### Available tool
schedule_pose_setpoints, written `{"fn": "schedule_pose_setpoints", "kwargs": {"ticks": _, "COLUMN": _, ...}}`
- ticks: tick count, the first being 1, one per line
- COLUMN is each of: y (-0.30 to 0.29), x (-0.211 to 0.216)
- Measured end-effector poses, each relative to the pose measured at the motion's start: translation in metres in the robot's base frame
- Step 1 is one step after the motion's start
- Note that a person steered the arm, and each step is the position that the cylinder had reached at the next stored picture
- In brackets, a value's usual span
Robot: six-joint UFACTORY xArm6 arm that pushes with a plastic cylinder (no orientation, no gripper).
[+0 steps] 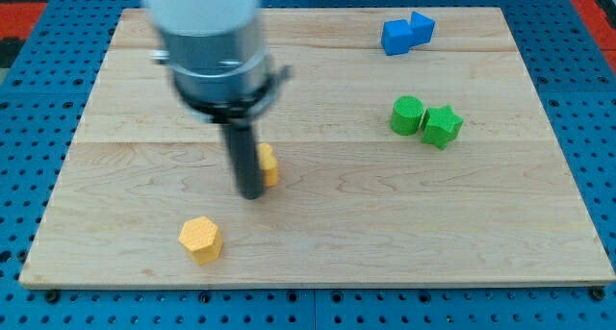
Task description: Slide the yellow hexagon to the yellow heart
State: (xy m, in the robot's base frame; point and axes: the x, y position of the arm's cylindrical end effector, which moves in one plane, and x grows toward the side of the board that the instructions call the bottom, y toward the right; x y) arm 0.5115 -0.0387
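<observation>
The yellow hexagon [200,239] lies on the wooden board [385,215] near the view's bottom left. The yellow heart [269,165] sits up and to the right of it, mostly hidden behind my rod, so its shape is hard to make out. My tip [251,194] rests on the board just left of and below the heart, touching or nearly touching it. The tip is up and to the right of the hexagon, with a clear gap between them.
Two blue blocks [406,33] touch each other at the view's top right. Two green blocks [424,120] sit side by side at the right middle. The arm's grey body [210,41] covers the board's top left.
</observation>
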Motion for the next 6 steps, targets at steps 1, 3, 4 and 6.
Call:
{"fn": "schedule_pose_setpoints", "kwargs": {"ticks": 1, "y": 0.037, "x": -0.081}}
{"fn": "schedule_pose_setpoints", "kwargs": {"ticks": 3, "y": 0.115, "x": 0.043}}
{"fn": "schedule_pose_setpoints", "kwargs": {"ticks": 4, "y": 0.076, "x": 0.106}}
{"fn": "schedule_pose_setpoints", "kwargs": {"ticks": 6, "y": -0.039, "x": 0.099}}
